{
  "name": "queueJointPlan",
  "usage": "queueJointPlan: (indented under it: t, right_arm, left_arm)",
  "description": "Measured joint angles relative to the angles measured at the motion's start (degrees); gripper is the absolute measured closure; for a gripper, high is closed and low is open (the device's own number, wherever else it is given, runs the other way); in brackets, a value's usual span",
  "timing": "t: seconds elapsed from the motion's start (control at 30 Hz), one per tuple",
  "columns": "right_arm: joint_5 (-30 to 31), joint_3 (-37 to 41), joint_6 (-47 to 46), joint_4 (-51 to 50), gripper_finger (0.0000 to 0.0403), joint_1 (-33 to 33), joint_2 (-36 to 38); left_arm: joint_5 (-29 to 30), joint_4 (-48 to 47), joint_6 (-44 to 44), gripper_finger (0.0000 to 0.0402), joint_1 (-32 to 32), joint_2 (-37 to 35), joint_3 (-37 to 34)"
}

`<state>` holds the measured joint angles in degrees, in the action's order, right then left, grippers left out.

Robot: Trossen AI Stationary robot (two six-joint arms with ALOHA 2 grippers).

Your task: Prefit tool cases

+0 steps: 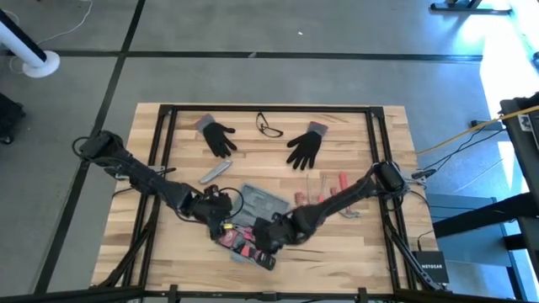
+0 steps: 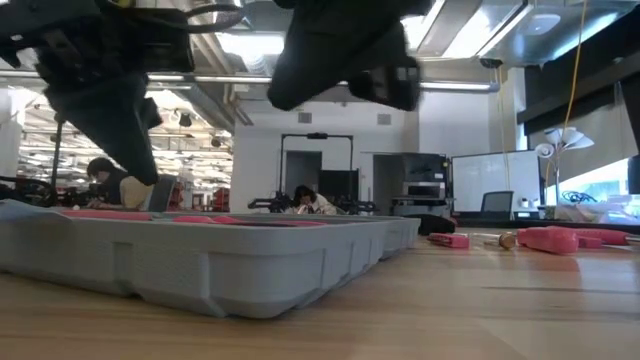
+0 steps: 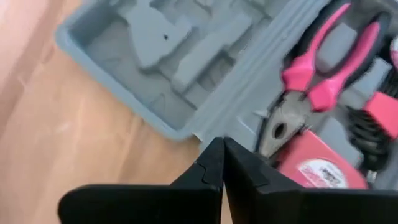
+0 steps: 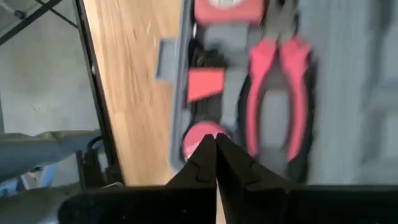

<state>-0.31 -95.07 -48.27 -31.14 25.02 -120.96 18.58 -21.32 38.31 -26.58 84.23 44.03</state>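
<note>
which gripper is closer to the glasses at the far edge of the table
Left. The left gripper sits over the open tool case, slightly closer to the glasses than the right gripper at the case's near end.

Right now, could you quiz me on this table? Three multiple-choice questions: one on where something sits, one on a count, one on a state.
1. Where do the pink-handled pliers lie?
A. on the bare wood
B. inside the open tool case
C. on a glove

2. How many black gloves lie on the table?
A. one
B. two
C. four

3. How are the left gripper and right gripper?
A. both shut, holding nothing
B. both wide open
C. each holding a glove

Answers: 1 B, the pliers sit in a moulded recess. 2 B, the overhead view shows two. 3 A, the fingertips meet with nothing between.
</note>
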Motion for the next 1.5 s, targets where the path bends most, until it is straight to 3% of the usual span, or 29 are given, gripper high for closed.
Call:
queueJointPlan:
  t: [0.17, 0.33, 0.93, 1.23, 1.5]
  right_arm:
    - [4.87, 0.48, -5.63, 0.94, 0.0403, 0.89, -1.18]
    - [8.74, 0.51, -10.28, 1.07, 0.0403, 0.3, -2.68]
    - [11.6, 0.48, -12.53, -2.51, 0.0403, -0.32, -6.06]
    - [10.24, 1.91, -12.84, -1.27, 0.0403, -0.32, -5.95]
    - [10.18, 2.08, -12.96, 0.11, 0.0403, -0.42, -5.95]
  left_arm:
    - [-4.54, 2.93, -5.41, 0.0401, 2.02, 0.26, -0.87]
    - [-5.06, 3.12, -6.84, 0.0401, 2.35, 0.93, -1.27]
    - [-5.43, 4.48, -5.48, 0.0401, 1.57, 1.7, -1.31]
    - [-9.2, 4.54, -3.53, 0.0401, -0.15, 1.87, -1.31]
    - [-9.41, 7.87, -5.73, 0.0401, -0.19, 8.01, -1.18]
